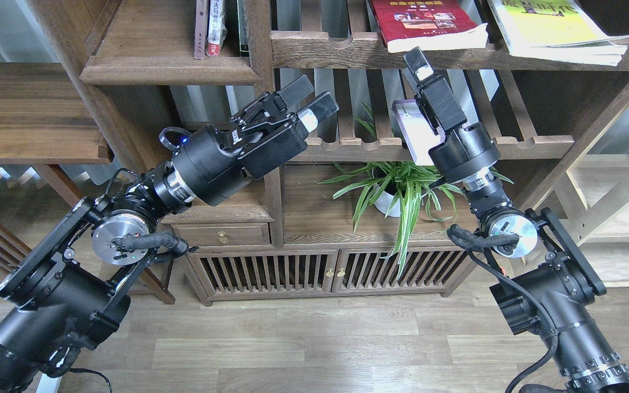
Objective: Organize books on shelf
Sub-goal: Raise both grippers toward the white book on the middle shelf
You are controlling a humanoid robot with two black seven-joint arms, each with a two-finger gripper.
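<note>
My right gripper [419, 70] is open in front of the pale lavender-white book [414, 134], which is on the lower slatted rack; only one finger shows over the cover. The dark red book [429, 22] and the yellow-green book [557, 30] lie flat on the upper slatted rack, just above that gripper. The shelf [167, 71], a solid dark board with a moulded front edge, is at the upper left. My left gripper [314, 94] is open and empty, below and to the right of the shelf's front corner.
Thin brown and white/red-spined books [211, 27] stand at the shelf's right end against the upright post [262, 82]. A potted spider plant [396, 191] sits under the lavender-white book. A low cabinet with slatted doors [292, 270] stands below.
</note>
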